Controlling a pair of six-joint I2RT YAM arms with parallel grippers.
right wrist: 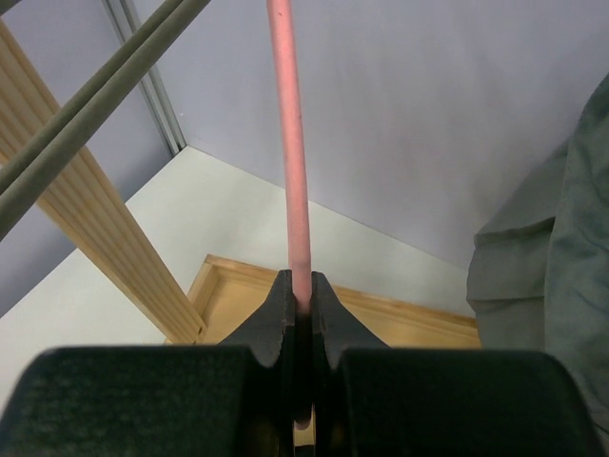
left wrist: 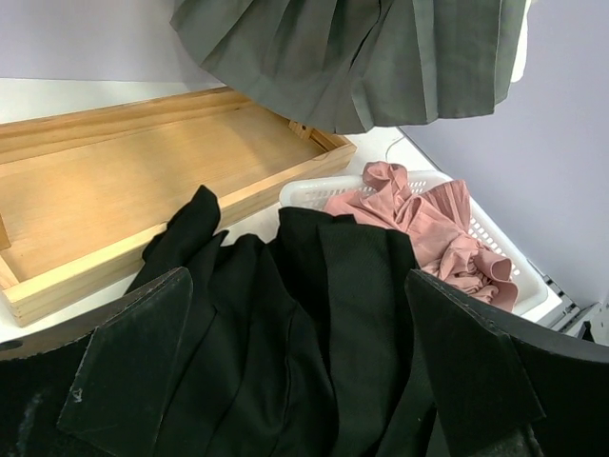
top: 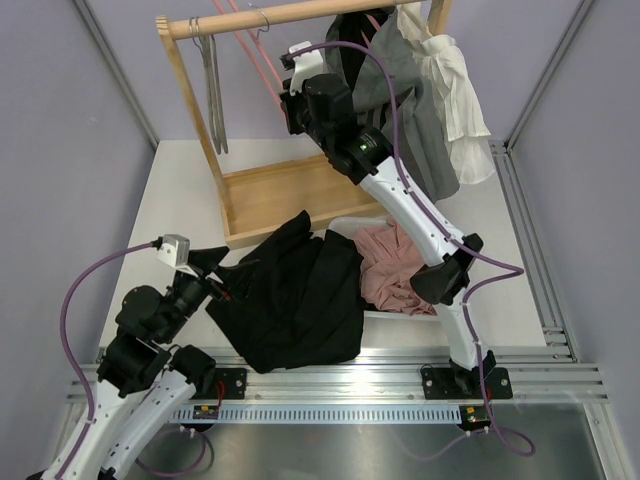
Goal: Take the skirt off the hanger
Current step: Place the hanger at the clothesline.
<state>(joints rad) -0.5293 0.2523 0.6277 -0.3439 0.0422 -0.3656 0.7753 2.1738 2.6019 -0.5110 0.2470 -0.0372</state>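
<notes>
A black skirt (top: 295, 300) lies crumpled on the table, partly over a white basket (top: 350, 222), off any hanger. My left gripper (top: 228, 275) hovers at its left edge. Its jaws stand wide open over the black cloth (left wrist: 314, 314), with nothing between the fingers (left wrist: 133, 371). A bare pink hanger (top: 258, 55) hangs from the wooden rail (top: 280, 15). My right gripper (top: 287, 92) is shut on it. In the right wrist view the pink bar (right wrist: 290, 143) runs down into the closed right gripper (right wrist: 302, 286).
A grey pleated skirt (top: 420, 110) and a white garment (top: 455, 90) hang at the rail's right end. A grey hanger (top: 212, 90) hangs on the left. The rack's wooden base tray (top: 290, 190) sits behind the black skirt. A pink garment (top: 395, 265) fills the basket.
</notes>
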